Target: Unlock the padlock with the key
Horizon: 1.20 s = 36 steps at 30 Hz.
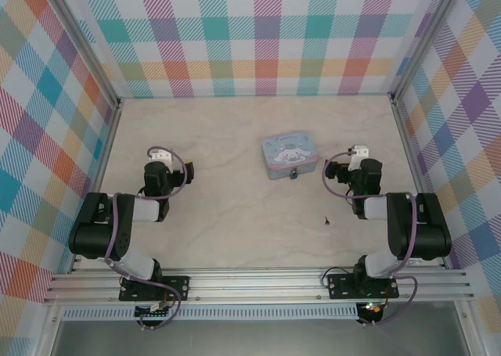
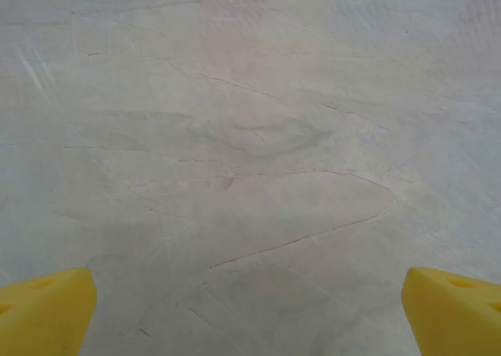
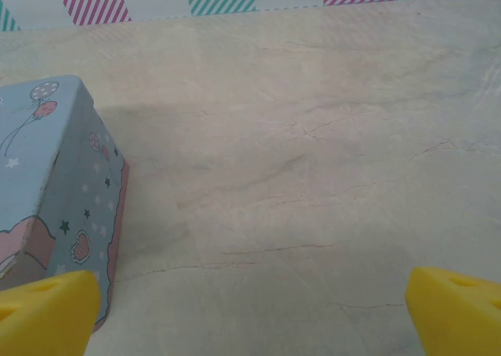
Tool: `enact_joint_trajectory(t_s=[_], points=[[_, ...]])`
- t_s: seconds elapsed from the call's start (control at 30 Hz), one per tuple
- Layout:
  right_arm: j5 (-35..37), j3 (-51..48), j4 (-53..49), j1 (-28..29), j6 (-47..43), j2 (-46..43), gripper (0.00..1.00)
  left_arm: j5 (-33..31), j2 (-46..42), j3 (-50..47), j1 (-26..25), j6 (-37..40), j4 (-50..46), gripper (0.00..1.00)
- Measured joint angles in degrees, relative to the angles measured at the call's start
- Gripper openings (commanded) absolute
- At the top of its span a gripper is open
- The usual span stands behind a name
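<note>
So this looks like square one, nothing's been picked up yet. The left fingers (image 2: pixel 47 313) are spread wide with nothing between them, hanging over bare bench (image 1: pixel 235 231), well off to the left of everything that matters. Middle of the bench there's the pale blue cartoon tin (image 1: pixel 290 154), and the tiny padlock (image 1: pixel 293 174) sits right at its near edge. It's touching the tin, but whether it's actually hooked through a clasp I can't tell, way too small. A bit right and nearer the arms is the key (image 1: pixel 325 219), basically a dark speck lying flat by itself. The right fingers (image 3: pixel 454 309) are also fully released and holding nothing, parked just right of the tin, with its corner (image 3: pixel 55 192) poking into the wrist cam. My guess is the key pickup comes first, and the right arm is closest. It needs to pull back toward the key, drop low and pinch something that thin off a flat surface, which looks fiddly.
</note>
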Motion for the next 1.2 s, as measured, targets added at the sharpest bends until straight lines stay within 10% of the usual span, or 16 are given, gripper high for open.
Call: enact_joint_trajectory(t_s=[0.83,1.2], points=[[0.09,0.00,-0.66,0.00,0.07,-0.28,1.00,-0.07,-1.46,-0.13,0.00,-0.17,-1.42,1.00],[-0.55,11.06,-31.12,0.00,6.56,-18.86,1.00,-0.74,-25.59,8.79,-0.02,-7.80,-25.55,1.00]])
